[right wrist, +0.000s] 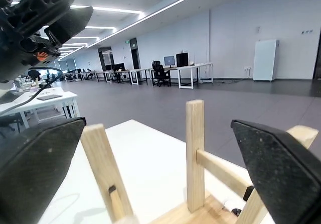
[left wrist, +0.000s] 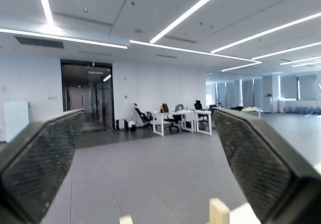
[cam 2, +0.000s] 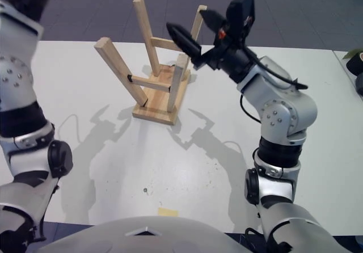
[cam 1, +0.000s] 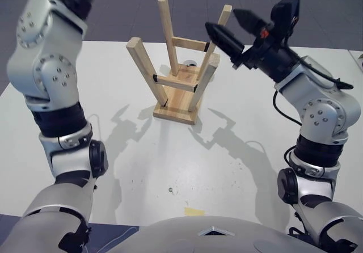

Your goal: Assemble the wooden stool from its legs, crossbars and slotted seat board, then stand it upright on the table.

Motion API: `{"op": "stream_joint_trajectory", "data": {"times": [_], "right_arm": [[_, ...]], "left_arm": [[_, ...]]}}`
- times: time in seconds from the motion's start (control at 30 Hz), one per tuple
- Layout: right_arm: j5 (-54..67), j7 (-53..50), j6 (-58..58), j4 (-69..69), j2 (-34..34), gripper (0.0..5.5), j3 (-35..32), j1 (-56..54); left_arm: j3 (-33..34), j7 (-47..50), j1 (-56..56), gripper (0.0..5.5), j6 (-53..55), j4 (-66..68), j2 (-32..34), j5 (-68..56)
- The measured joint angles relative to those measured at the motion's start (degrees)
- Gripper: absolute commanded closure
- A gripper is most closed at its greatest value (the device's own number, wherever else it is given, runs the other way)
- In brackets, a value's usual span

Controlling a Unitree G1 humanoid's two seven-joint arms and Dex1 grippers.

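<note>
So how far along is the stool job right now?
Assembly looks done: the legs and crossbars are joined to the seat board. The stool sits upside down on the table. Nothing is in hand; the right jaws stand open by the leg tops. Left: turning it upright.

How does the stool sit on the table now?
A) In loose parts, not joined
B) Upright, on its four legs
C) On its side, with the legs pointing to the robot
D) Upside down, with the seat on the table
D: the seat lies flat on the table, and the legs point up from it, joined by crossbars.
</note>
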Motion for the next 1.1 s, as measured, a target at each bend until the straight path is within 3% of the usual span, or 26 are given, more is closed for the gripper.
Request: {"op": "stream_joint_trajectory", "data": {"times": [0.13, 0.23, 0.33, 0.6, 0.87, 1.1], "right_arm": [[2.61, -3.01, -2.03, -0.11, 1.47, 0.1, -2.51, -4.61], [1.72, -3.76, -2.56, -0.09, 2.2, 0.1, -0.55, -2.69], [-0.63, -4.22, -2.64, 0.13, 2.18, 0.1, 1.74, 3.39], [-2.01, -5.14, -3.6, -0.09, 1.82, 0.1, 2.29, 6.9], [-8.28, -9.51, -12.03, 3.41, 5.89, 0.1, 2.81, 7.28], [-4.12, -9.61, -16.73, 0.14, 11.33, 0.1, 2.05, 1.83]], "left_arm": [[-2.4, -3.34, -4.25, 0.11, -6.72, 8.89, -0.47, 3.81], [-9.71, -6.26, 2.79, 0.11, -8.38, 19.78, -1.65, 10.55], [-13.07, -8.79, 7.88, 0.11, -11.53, 21.17, -2.32, 12.85], [-11.51, -7.46, 9.86, 0.11, -10.72, 16.72, -4.49, 11.66], [-8.09, -4.09, 10.74, 0.11, -4.82, 10.83, -6.63, 9.53], [-4.8, -2.2, 8.9, 0.11, -3.81, 3.4, -7.16, 7.03]]}}
